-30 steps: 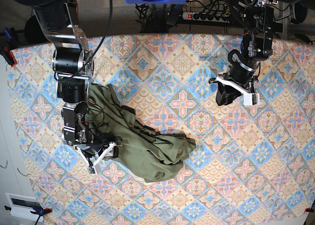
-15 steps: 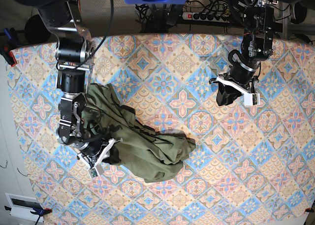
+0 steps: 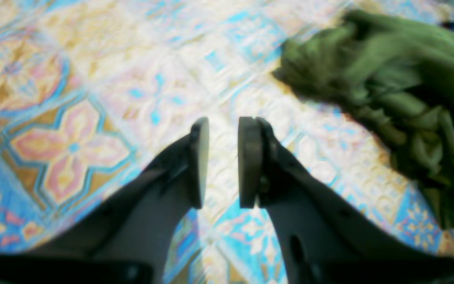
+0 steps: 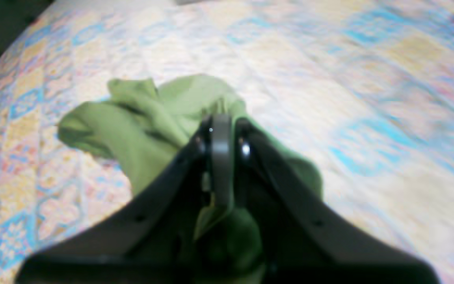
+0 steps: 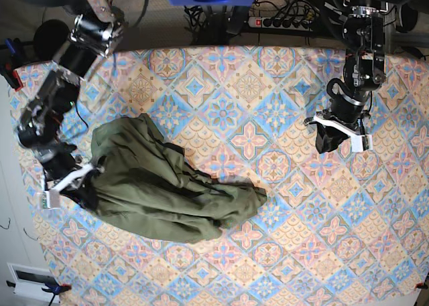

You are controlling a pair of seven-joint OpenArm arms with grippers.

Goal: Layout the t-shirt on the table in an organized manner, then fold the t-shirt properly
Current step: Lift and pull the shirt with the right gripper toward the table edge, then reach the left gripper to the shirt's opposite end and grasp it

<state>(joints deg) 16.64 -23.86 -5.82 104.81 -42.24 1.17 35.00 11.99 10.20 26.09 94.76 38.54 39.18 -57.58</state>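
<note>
T-shirt [image 5: 167, 195]: olive green, crumpled, lying on desk [image 5: 281, 252] at base view's left-centre. No print, label or writing readable on it.
R end effector [image 4: 221, 157]: clamped tight on shirt edge near desk's left side.
L end effector [image 3: 223, 161]: pads slightly apart, nothing between, above bare desk, well apart from shirt.

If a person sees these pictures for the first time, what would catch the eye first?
Most striking is the crumpled olive-green t-shirt, lying left of centre on the table with its colourful tile-pattern cloth. The right gripper is shut on the t-shirt's left edge. The left gripper, jaws slightly apart and empty, hangs over bare cloth on the far side.
</note>
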